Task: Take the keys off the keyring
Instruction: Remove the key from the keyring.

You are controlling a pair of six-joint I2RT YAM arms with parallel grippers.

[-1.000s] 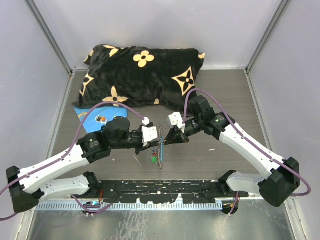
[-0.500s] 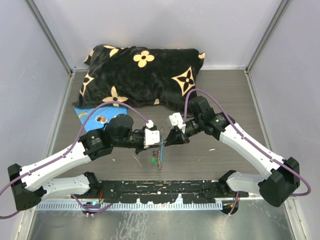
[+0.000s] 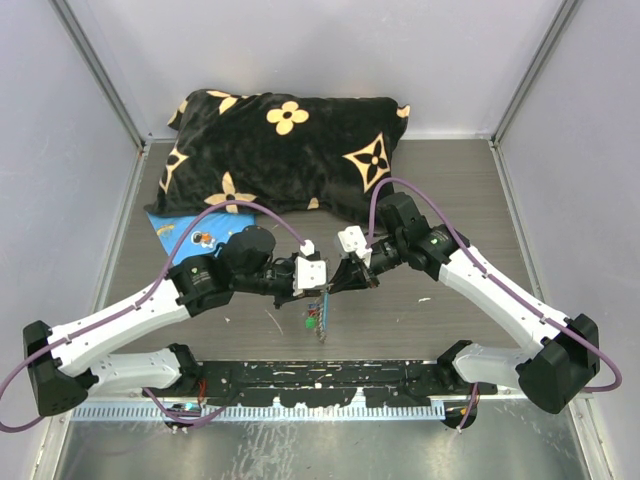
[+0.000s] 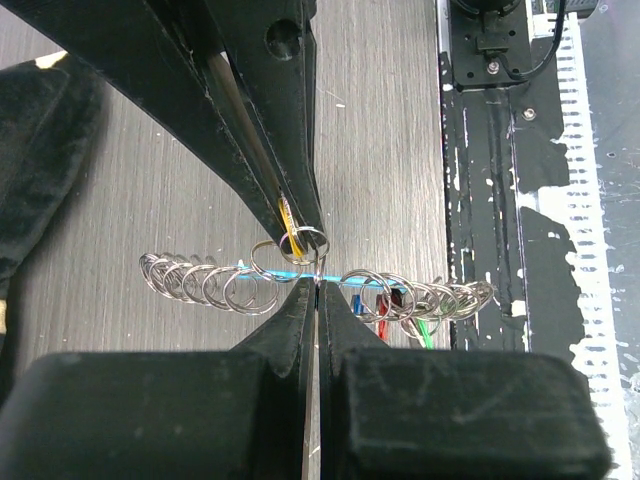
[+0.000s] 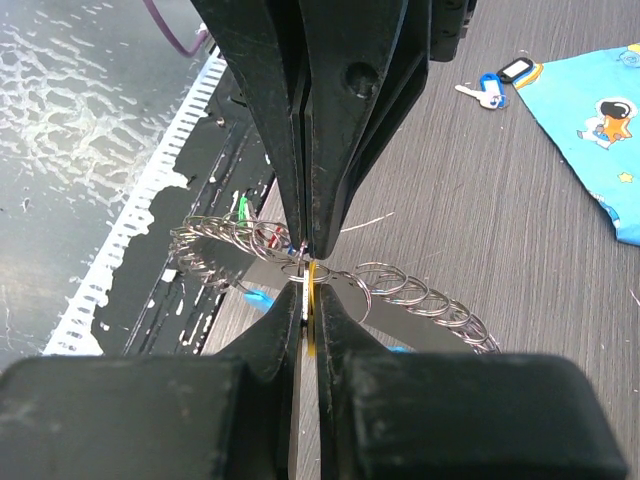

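Note:
The keyring [image 4: 200, 283] is a chain of grey wire rings on a light-blue bar, held in the air between both grippers. In the top view it hangs [image 3: 321, 318] just below the fingertips. My left gripper [image 4: 316, 288] is shut on a ring near the chain's middle. My right gripper [image 5: 308, 292] faces it tip to tip and is shut on a yellow-headed key [image 5: 312, 290] hanging from a ring. Red [image 4: 383, 306], blue [image 4: 356, 301] and green [image 4: 426, 331] keys hang at the chain's near end.
A black flowered pillow [image 3: 285, 150] lies across the back. A blue patterned sheet [image 3: 185, 235] lies behind the left arm. Two loose keys, one blue-headed [image 5: 487, 89], lie on the table beside the sheet [image 5: 600, 120]. A black rail [image 3: 320, 380] runs along the front edge.
My left gripper has turned slightly, still tip to tip with the right gripper; the hanging keyring has barely moved. The right arm has barely moved.

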